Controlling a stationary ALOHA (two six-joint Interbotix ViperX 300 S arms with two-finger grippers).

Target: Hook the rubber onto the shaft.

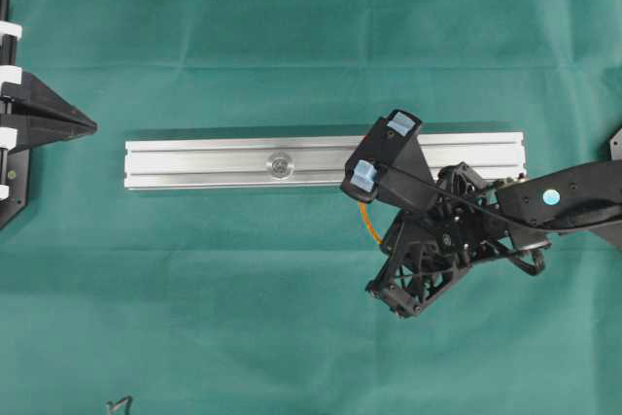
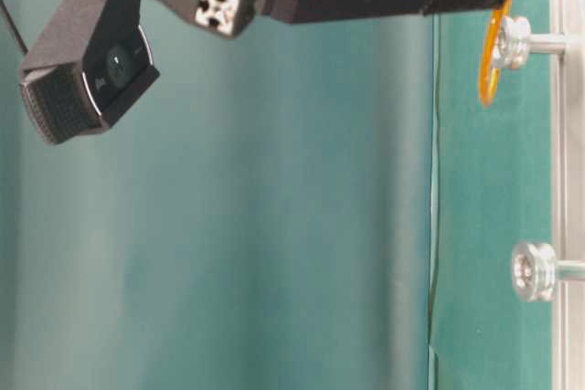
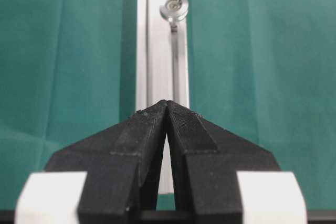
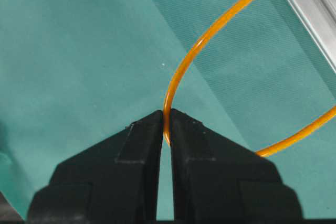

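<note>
Over the right end of the silver rail [image 1: 321, 160] I am reaching in from the right edge, my right gripper [image 4: 167, 129] pointing nearly straight down and clamping the orange rubber [image 4: 210, 35], whose loop is hanging beside a knobbed shaft [image 2: 514, 42]. My left gripper [image 3: 167, 109] is resting pressed together at the rail's far end

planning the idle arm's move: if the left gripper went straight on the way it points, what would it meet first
Likely the silver rail: the shut left gripper points along it, with its near end just ahead. Whether the tips ride above it is unclear; farther on stands a knobbed shaft.
</note>
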